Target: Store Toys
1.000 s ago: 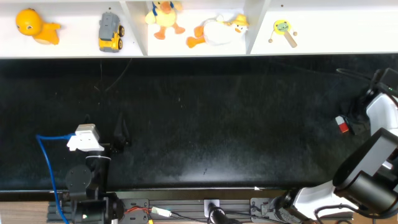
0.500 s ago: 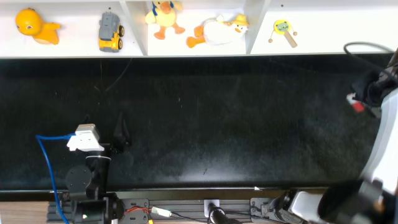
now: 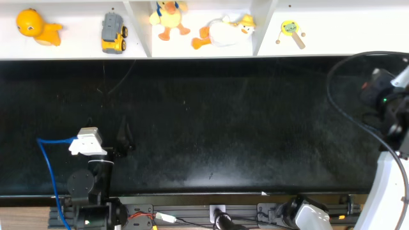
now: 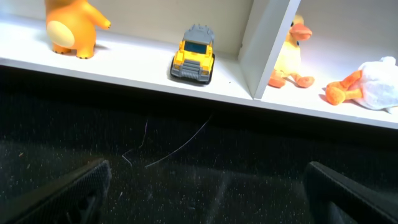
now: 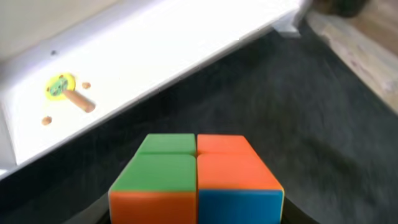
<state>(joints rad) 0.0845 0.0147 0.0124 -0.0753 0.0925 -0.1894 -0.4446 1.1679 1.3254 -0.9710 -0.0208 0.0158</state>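
Cube (image 5: 196, 177), green, orange and blue faces showing, clamped in right gripper (image 3: 378, 89), over right end of black mat (image 3: 243, 121); near white shelf (image 3: 204, 51) compartment holding rattle (image 5: 65, 93); left gripper (image 4: 205, 199) spread wide, nothing in it, low over mat's left part, facing yellow truck (image 4: 194, 53); plush duck (image 4: 291, 53) in next compartment; 1 orange toy (image 4: 71, 28) beside truck.

Overhead top; wrists face shelf (image 3: 332, 39), right perhaps nearer.

Shelf (image 3: 77, 52) holds orange toy (image 3: 35, 27), truck (image 3: 113, 33), yellow duck (image 3: 169, 19), white duck (image 3: 223, 33), rattle (image 3: 291, 30).
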